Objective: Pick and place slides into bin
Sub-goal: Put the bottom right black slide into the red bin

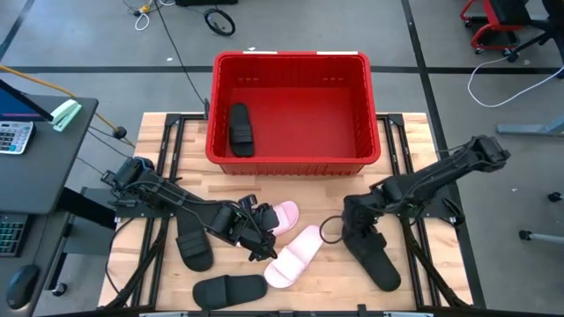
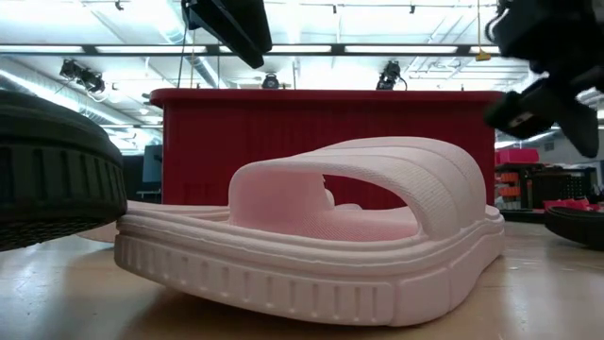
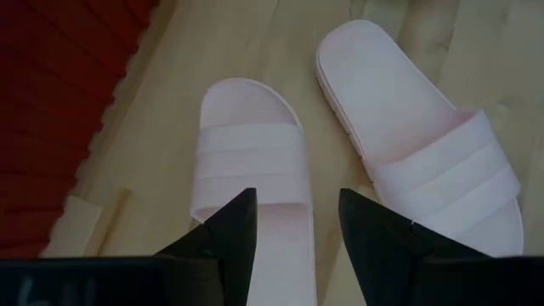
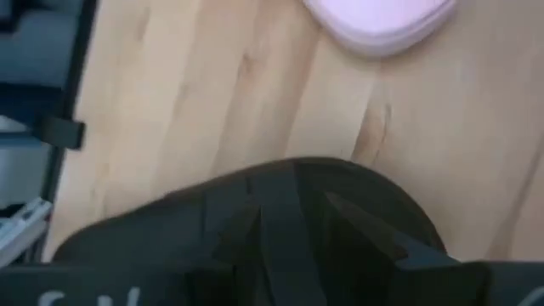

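Nearest the tabletop's (image 1: 414, 295) front edge lies one black slide (image 1: 229, 288), with another black slide (image 1: 194, 249) up to its left. Between them and the right side rest two pale pink slides (image 1: 293, 254), side by side. Over the nearer-to-bin pink slide (image 3: 252, 161) hangs the left gripper (image 3: 296, 223), fingers parted, gripping nothing. Opposite, the right gripper (image 1: 359, 222) is above a third black slide (image 4: 246, 221), fingers parted over its strap. Farthest back stands the red bin (image 1: 291, 160), holding a fourth black slide (image 1: 240, 129).
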Action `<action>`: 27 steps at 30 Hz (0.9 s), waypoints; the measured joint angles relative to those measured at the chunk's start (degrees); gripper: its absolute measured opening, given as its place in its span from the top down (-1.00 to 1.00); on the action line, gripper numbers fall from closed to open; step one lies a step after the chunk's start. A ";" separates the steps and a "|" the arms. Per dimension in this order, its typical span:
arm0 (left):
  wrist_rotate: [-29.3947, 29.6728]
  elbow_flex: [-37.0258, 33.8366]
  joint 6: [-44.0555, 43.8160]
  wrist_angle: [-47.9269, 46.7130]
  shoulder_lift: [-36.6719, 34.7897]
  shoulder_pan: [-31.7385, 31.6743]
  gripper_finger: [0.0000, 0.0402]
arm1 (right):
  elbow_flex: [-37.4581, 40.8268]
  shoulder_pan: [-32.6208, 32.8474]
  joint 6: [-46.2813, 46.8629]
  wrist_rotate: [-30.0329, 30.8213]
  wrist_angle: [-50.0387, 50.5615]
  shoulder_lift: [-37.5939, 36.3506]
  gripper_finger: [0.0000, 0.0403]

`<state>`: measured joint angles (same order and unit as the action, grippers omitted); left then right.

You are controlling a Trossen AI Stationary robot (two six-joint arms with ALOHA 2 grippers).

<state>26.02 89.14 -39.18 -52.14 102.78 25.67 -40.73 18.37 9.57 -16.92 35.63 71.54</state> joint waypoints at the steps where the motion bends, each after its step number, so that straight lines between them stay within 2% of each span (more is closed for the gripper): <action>1: 0.00 0.00 0.00 0.00 0.00 0.00 0.14 | 0.00 -0.04 -0.56 -0.35 -0.13 1.35 0.34; 8: 0.00 0.00 -0.02 -0.02 0.09 0.00 0.14 | -0.09 -0.01 -5.04 -0.67 -0.83 8.47 0.34; 16: 0.00 0.00 -0.02 -0.02 0.09 0.00 0.14 | 0.01 -0.02 -6.83 -1.35 -1.12 6.76 0.34; 23: -0.07 0.00 -0.07 -0.01 0.09 0.00 0.14 | 0.09 -0.15 -6.37 -6.31 -1.36 5.55 0.34; 27: -0.11 0.00 -0.22 0.00 0.09 0.00 0.14 | 0.09 -0.29 -4.08 -12.01 -1.34 7.82 0.34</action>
<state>25.91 89.14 -39.40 -52.14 102.87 25.67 -40.64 18.08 5.49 -28.93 34.29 79.37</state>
